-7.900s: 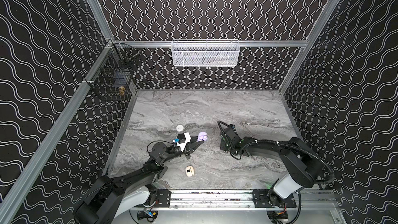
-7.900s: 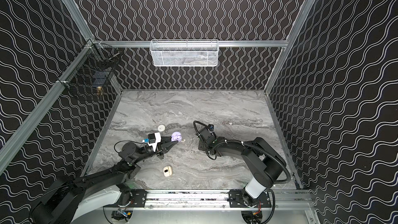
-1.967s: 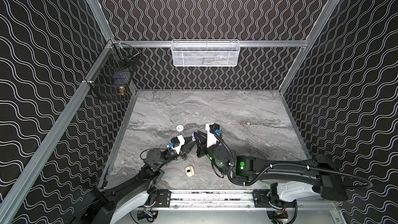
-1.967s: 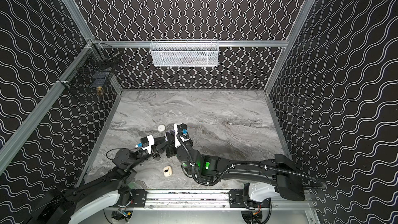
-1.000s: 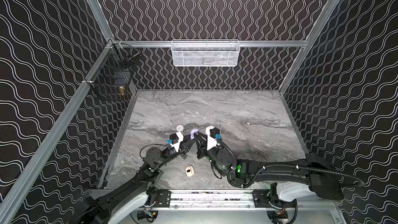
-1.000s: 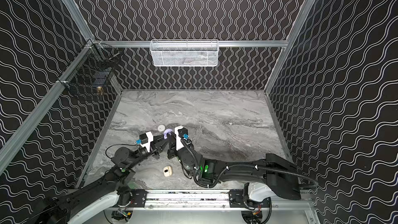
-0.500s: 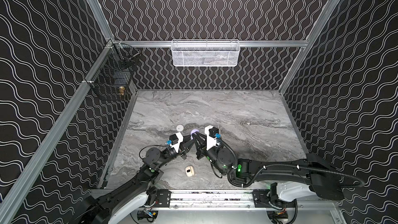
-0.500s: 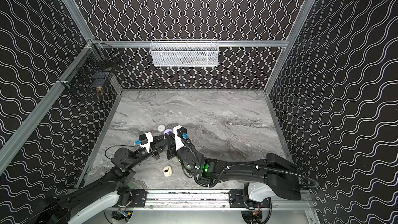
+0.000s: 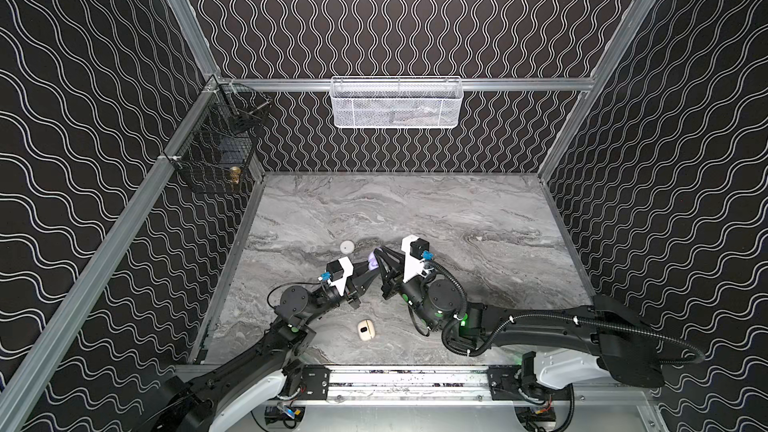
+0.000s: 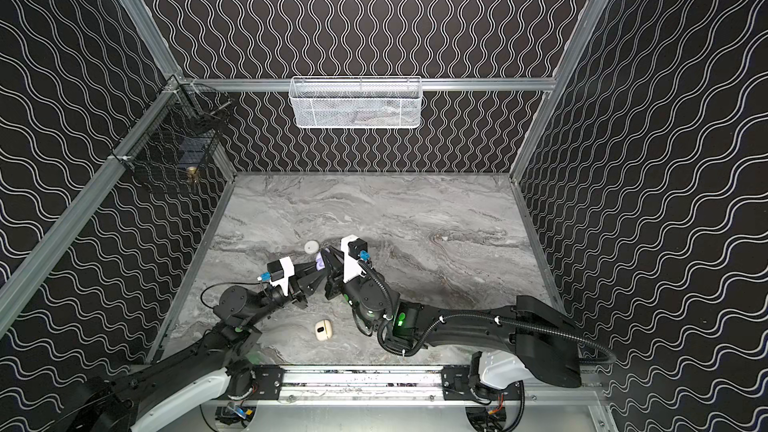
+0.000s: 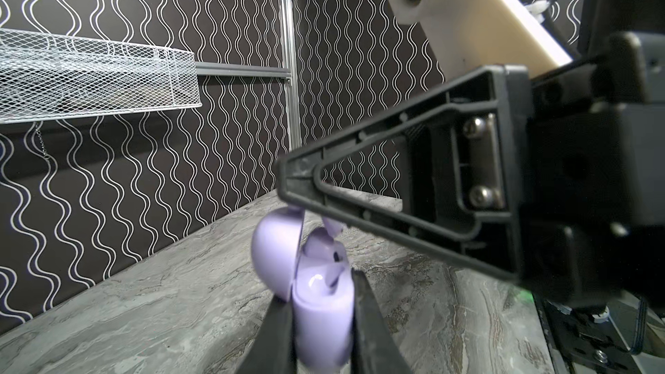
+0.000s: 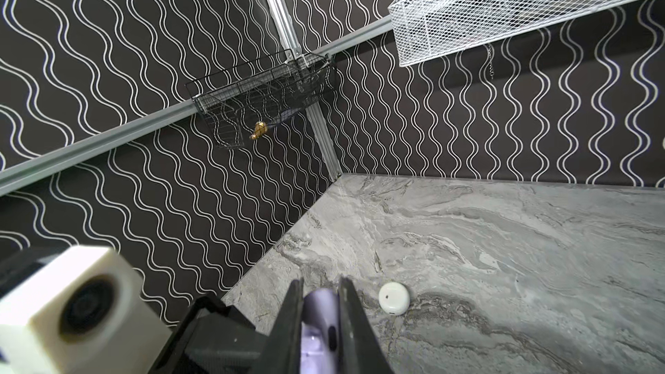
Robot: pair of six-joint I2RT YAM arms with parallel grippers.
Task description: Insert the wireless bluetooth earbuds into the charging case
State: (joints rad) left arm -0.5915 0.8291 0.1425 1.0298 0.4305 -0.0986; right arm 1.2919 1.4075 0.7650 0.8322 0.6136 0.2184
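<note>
Beige case [image 9: 365, 330] lies shut on the table [image 9: 457, 218] nearest the rail, out of play for now. Just past it the left gripper [image 11: 322, 293] is clamped on the body of the lilac case [image 11: 324, 329], which looks lifted off the table with its lid [image 11: 273, 257] flipped back, I guess so the wells face the other arm. Right gripper [image 12: 320, 282] sits over it, pinched on a lilac earbud [image 11: 333, 226] right at the case mouth, looks mid-seating. Further back a round white case [image 9: 346, 247] sits shut, well apart. White mesh basket [image 9: 395, 103] on the far wall isn't involved
</note>
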